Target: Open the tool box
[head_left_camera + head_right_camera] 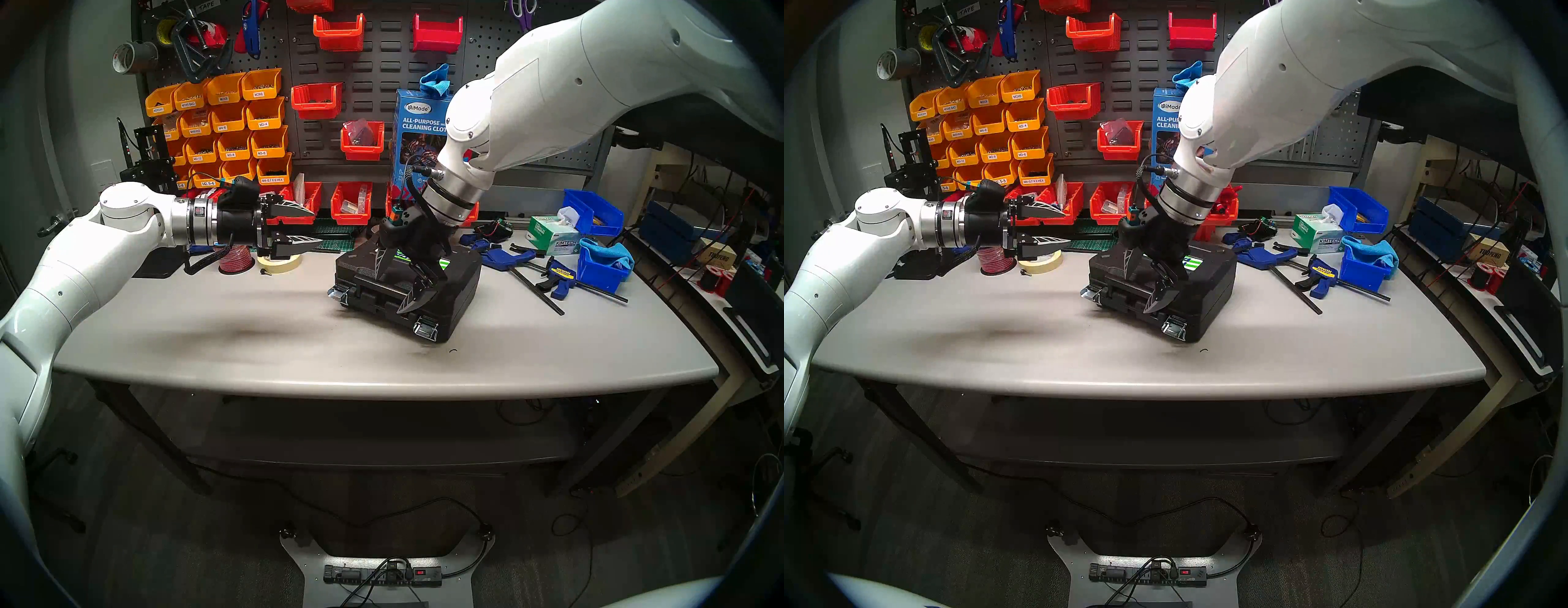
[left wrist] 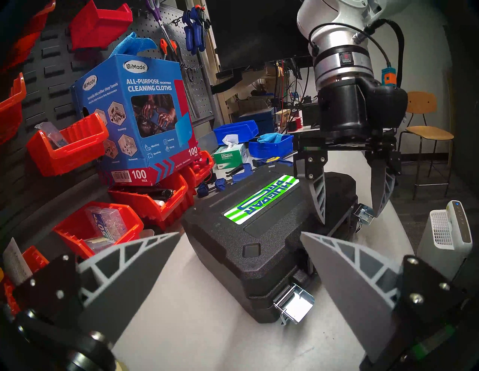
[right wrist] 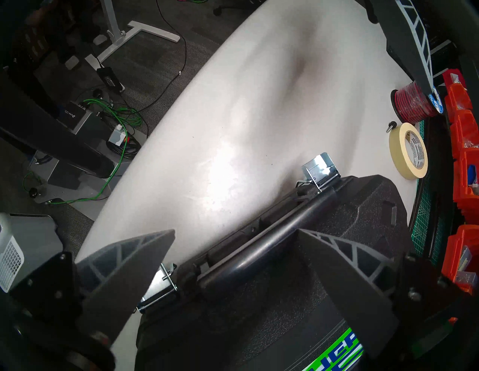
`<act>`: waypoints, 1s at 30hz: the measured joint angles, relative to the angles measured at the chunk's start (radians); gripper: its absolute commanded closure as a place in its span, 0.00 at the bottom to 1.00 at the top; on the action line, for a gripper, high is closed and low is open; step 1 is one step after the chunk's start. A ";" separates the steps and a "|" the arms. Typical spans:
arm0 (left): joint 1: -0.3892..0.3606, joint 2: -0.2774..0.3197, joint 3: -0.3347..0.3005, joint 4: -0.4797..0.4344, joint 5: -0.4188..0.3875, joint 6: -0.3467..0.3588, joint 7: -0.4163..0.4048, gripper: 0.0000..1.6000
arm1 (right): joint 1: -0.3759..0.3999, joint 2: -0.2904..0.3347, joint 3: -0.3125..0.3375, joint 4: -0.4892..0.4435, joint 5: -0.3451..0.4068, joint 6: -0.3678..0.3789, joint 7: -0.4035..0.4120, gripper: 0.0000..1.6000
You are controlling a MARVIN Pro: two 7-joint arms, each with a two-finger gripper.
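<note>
1 tool box point(image 2: 248, 248), label point(image 2: 261, 199) partly legible: "HUEPAR".

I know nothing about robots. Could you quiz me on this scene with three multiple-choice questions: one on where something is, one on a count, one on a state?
1. Where is the right tool?
A. Above the tool box, near its handle
B. Resting on the floor
C. Inside the tool box

2. How many silver latches does the tool box have?
A. One
B. Two
C. Four

3. How is the lid?
A. Wide open
B. Taken off
C. Down on the box

Answers:
1 A: its open fingers hang over the handle edge.
2 B: one latch shows at each end of the handle.
3 C: no gap shows and nothing inside can be seen.
</note>
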 measured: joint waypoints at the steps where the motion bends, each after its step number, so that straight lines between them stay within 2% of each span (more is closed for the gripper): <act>1: 0.000 0.000 0.000 0.001 0.000 -0.001 0.000 0.00 | 0.001 -0.002 -0.001 -0.001 -0.001 0.000 -0.002 0.00; 28: 0.004 -0.010 0.000 0.055 -0.002 -0.023 -0.020 0.00 | 0.011 -0.078 -0.014 0.014 -0.049 0.032 -0.042 0.00; 30: 0.004 -0.013 0.000 0.059 -0.002 -0.024 -0.020 0.00 | 0.010 -0.081 -0.015 0.017 -0.051 0.033 -0.043 0.15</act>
